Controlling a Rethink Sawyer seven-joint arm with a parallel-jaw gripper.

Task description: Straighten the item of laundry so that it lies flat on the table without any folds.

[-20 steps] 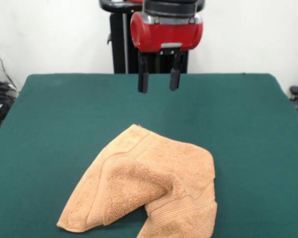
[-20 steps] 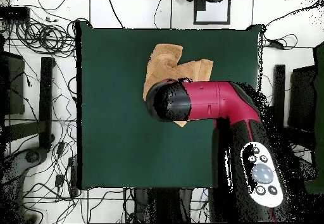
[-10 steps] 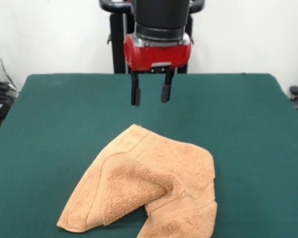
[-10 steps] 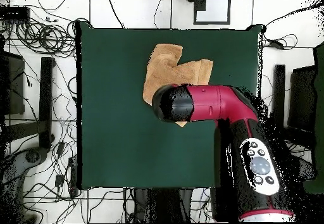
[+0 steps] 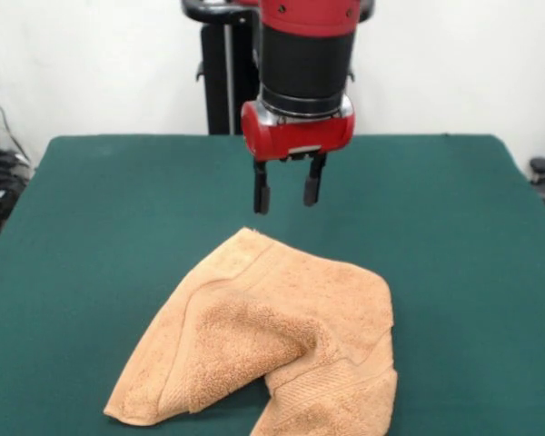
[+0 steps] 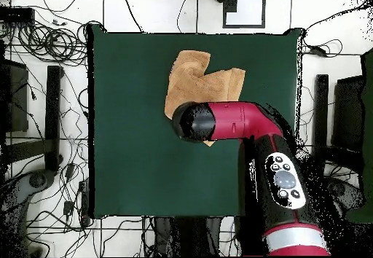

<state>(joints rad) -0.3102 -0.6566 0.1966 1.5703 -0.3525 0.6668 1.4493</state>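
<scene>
The item of laundry (image 5: 282, 341) is a peach terry towel lying crumpled on the green table (image 5: 91, 227), folded over itself with one end doubled under at the near side. In the overhead view the item of laundry (image 6: 197, 76) shows above the arm, which covers part of it. My gripper (image 5: 285, 193) hangs open well above the towel, just in from its far corner, with nothing between its fingers. The gripper itself is hidden under the arm in the overhead view.
The red and black arm (image 6: 240, 120) reaches in over the table (image 6: 124, 124) from the lower right of the overhead view. Cables and stands (image 6: 44, 44) lie on the floor around the table.
The gripper has come down toward the table and closer to the towel's far corner, shifting slightly sideways. Its fingers stay open. The towel has not moved.
</scene>
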